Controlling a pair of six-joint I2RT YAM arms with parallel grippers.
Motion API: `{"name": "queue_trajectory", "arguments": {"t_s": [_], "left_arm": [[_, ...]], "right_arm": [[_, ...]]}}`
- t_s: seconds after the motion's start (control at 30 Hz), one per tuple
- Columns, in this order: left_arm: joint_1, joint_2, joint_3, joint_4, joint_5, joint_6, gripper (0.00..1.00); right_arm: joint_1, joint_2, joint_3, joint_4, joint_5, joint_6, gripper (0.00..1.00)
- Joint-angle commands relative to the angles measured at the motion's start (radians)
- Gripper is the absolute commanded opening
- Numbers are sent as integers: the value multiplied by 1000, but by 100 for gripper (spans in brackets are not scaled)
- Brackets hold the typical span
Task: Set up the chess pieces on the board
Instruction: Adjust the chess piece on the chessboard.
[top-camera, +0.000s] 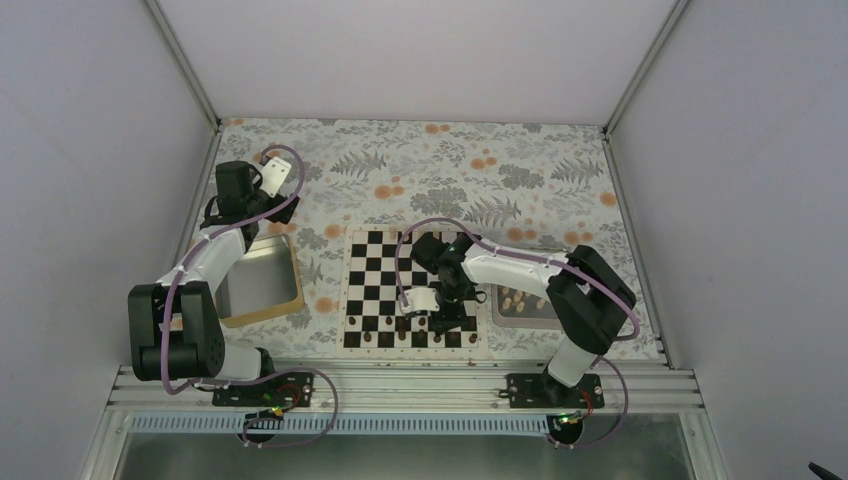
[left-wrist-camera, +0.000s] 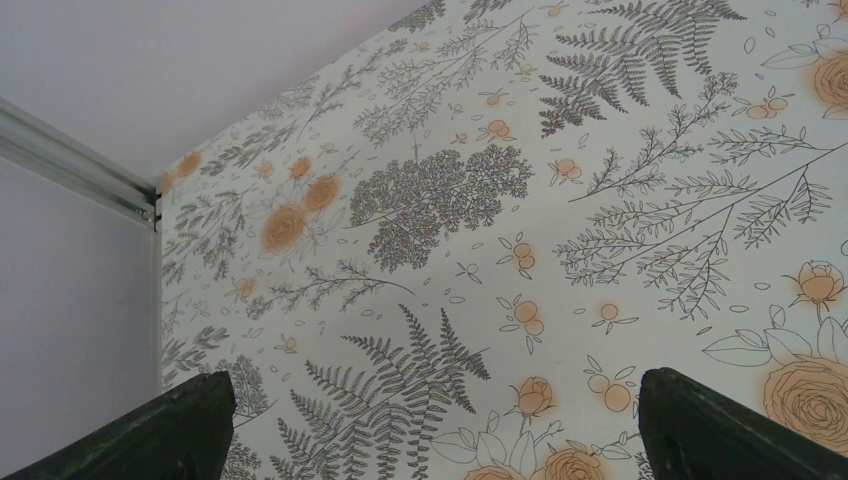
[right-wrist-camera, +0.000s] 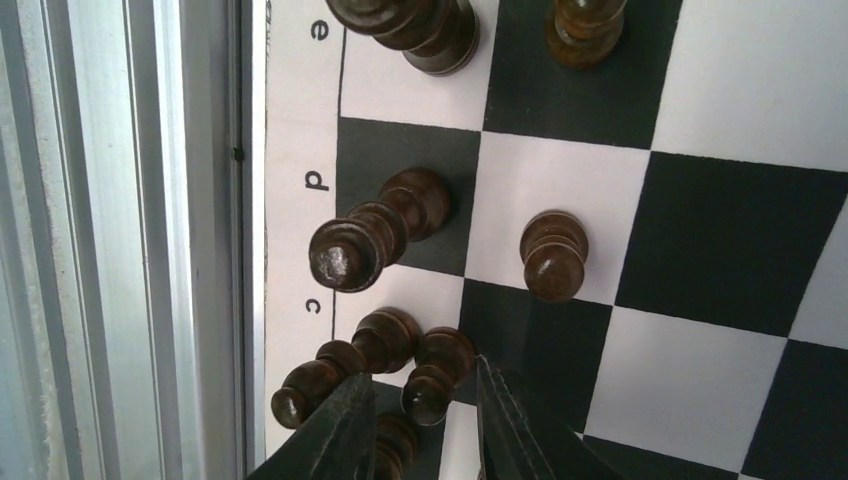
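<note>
The board (top-camera: 371, 272) lies at the middle of the counter's (top-camera: 450, 165) near edge. The pale chess pieces (top-camera: 520, 298) sit in a steel tray (top-camera: 500, 322) just beside the board, on the side toward the near right corner. Dark chessmen (top-camera: 400, 336) stand on the board's rows along the near edge. The right gripper (right-wrist-camera: 425, 378) hangs low over those rows with its jaws slightly apart. They flank the head of one dark pawn (right-wrist-camera: 437, 368), and a sliver of white square shows beside it, so we read no grip. The left gripper (left-wrist-camera: 435, 410) hovers near the far left corner with its jaws spread wide and nothing between them. A second steel tray (top-camera: 262, 300) rests by the left edge.
</note>
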Motion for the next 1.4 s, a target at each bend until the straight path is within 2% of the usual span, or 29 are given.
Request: {"name": "queue_trajectory", "arguments": {"t_s": [0.0, 0.37, 0.77, 1.1, 1.37], "left_arm": [[6, 11, 7, -1, 8, 12, 100], [6, 14, 7, -1, 9, 11, 100], [6, 18, 9, -1, 10, 11, 100], [6, 15, 11, -2, 11, 10, 100], [6, 15, 11, -1, 11, 11, 100]], "right_arm": [[10, 18, -9, 13, -31, -9, 29], [12, 22, -24, 51, -8, -5, 27], [11, -3, -36, 76, 39, 12, 13], [13, -76, -23, 81, 127, 48, 10], [15, -70, -31, 100, 147, 53, 11]]}}
